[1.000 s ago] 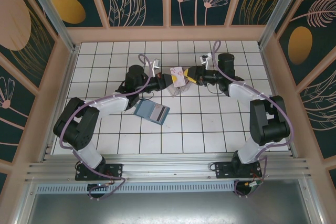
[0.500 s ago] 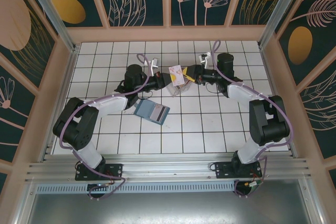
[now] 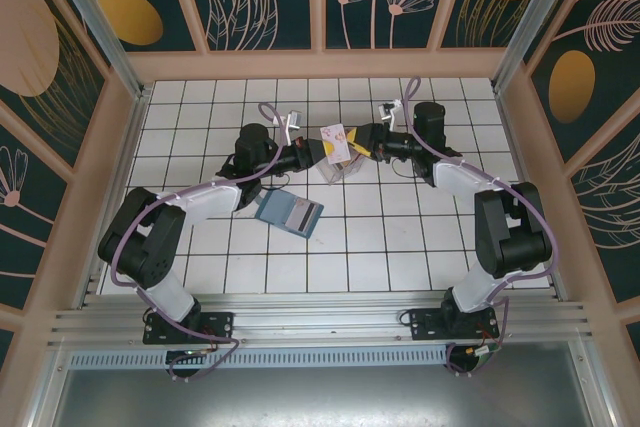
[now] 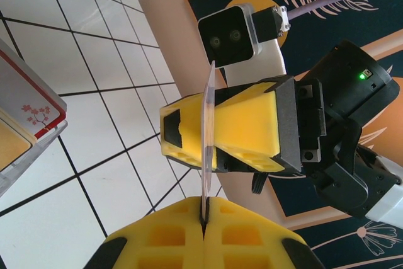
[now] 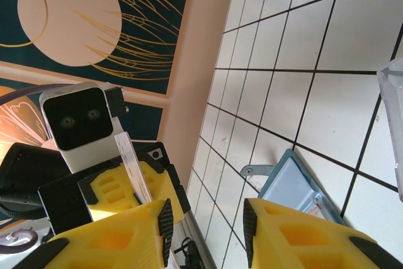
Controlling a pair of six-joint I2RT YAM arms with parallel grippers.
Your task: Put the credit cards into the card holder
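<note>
My left gripper [image 3: 325,150] [image 4: 206,209] is shut on the near edge of a pale credit card [image 3: 339,142] [image 4: 208,130], which it holds flat above the tiles. The right gripper [image 3: 358,147] [image 5: 204,218] faces it, open. The card [image 5: 133,168] is just beyond its left fingertip, and nothing lies between its pads. Below the two grippers sits the clear card holder [image 3: 338,171] [image 4: 39,131] [image 5: 393,105]. Inside it lie a red-edged card [image 4: 25,102] and a yellow-gold card [image 4: 7,146].
A teal folding wallet [image 3: 290,213] [image 5: 293,184] lies open on the white tiles in front of the left gripper. Peach-framed walls [image 3: 320,65] enclose the floor on three sides.
Both grippers and the card have drifted slightly toward the far wall. Neither grip has changed.
</note>
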